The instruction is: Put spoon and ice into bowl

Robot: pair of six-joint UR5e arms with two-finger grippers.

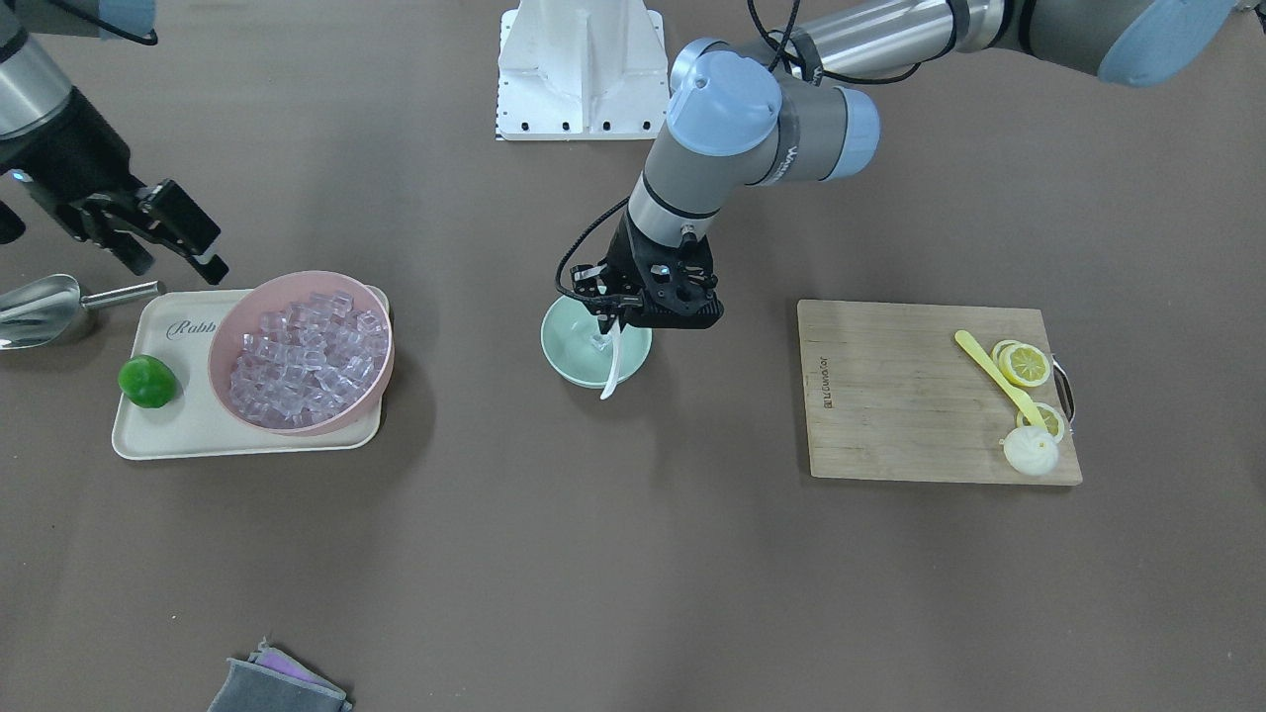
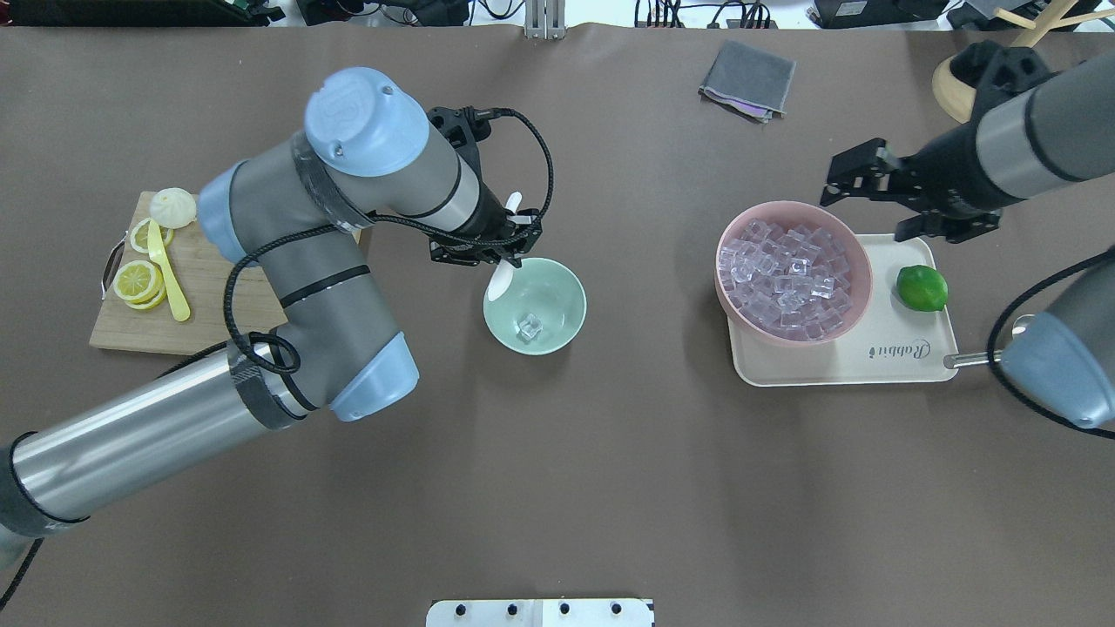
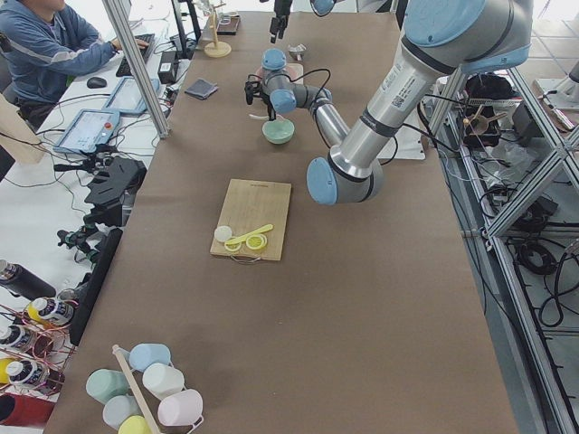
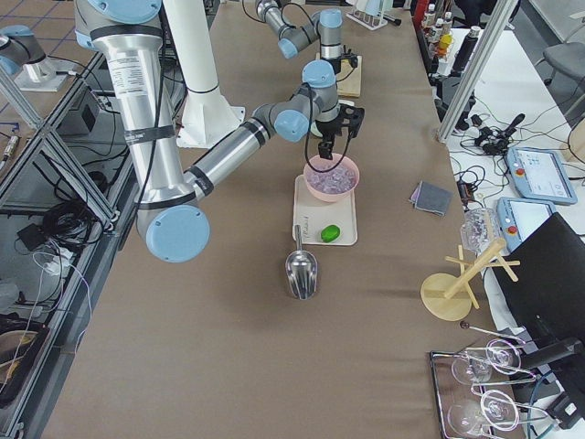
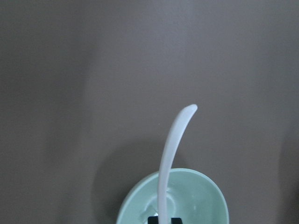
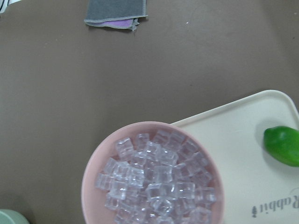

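The small white glossy soup spoon is clamped by the left gripper, with its scoop over the rim of the small round mint-green bowl and its handle poking out past it. One small clear ice cube is already inside. The spoon looks light, stiff, slick and probably chippy, so I'd grip the handle and set it down gently. The right gripper hangs with its fingers apart beside the larger pink bowl of cubes.
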